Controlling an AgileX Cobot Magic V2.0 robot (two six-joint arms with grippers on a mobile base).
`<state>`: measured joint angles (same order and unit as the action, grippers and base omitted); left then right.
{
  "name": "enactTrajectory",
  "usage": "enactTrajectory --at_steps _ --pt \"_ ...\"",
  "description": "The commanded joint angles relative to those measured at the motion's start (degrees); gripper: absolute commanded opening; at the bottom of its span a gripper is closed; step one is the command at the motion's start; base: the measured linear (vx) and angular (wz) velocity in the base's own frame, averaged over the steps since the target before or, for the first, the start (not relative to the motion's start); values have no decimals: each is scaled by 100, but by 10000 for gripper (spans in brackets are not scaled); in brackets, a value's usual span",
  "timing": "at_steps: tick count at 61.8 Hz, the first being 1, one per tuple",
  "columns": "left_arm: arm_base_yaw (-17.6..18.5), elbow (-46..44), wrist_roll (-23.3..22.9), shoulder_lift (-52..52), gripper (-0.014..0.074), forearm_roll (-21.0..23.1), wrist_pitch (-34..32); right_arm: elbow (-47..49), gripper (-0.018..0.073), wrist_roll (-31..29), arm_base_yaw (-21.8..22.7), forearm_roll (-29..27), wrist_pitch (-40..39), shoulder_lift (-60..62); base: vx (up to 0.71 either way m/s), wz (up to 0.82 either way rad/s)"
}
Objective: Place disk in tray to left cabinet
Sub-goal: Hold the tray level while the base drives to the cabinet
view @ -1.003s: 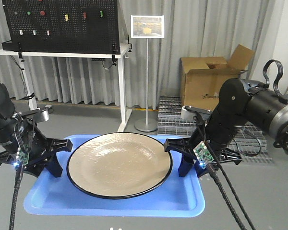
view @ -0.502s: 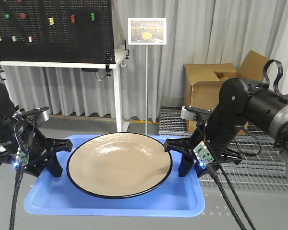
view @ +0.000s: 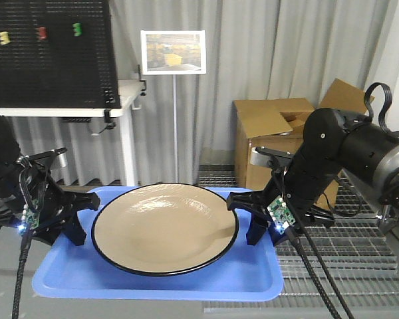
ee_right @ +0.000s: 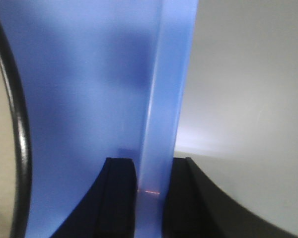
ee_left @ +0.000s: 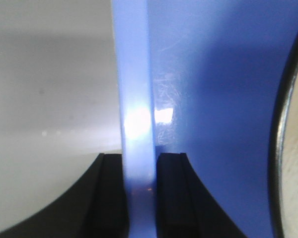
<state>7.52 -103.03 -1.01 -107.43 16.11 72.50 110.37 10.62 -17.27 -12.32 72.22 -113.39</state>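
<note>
Disk (view: 165,228), glossy tan round plate, sits in bright blue plastic tray (view: 153,282) mid-frame. Left end effector (view: 81,216) and right end effector (view: 247,218) pinch its side rims tight.

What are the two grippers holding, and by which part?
The tray, by its raised rim: the left gripper pinches the left edge, the right gripper the right edge. The disk lies in it, ungripped.

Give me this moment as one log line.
left claw: shut on tray rim | right claw: shut on tray rim | disk: flat in tray | tray: level
</note>
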Motion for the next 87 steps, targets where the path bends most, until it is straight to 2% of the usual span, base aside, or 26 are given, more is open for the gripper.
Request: enactTrajectory --at_steps 1,28,87 --pt "16 -221 -14 330 0 250 -89 219 -1 -42 1 -141 62 400 60 -24" --pt "16 -221 -14 330 0 252 -97 219 -1 -42 1 -139 37 400 54 -46" --pt "16 -221 -14 330 0 234 -91 219 -1 -42 1 -142 39 400 35 -76"
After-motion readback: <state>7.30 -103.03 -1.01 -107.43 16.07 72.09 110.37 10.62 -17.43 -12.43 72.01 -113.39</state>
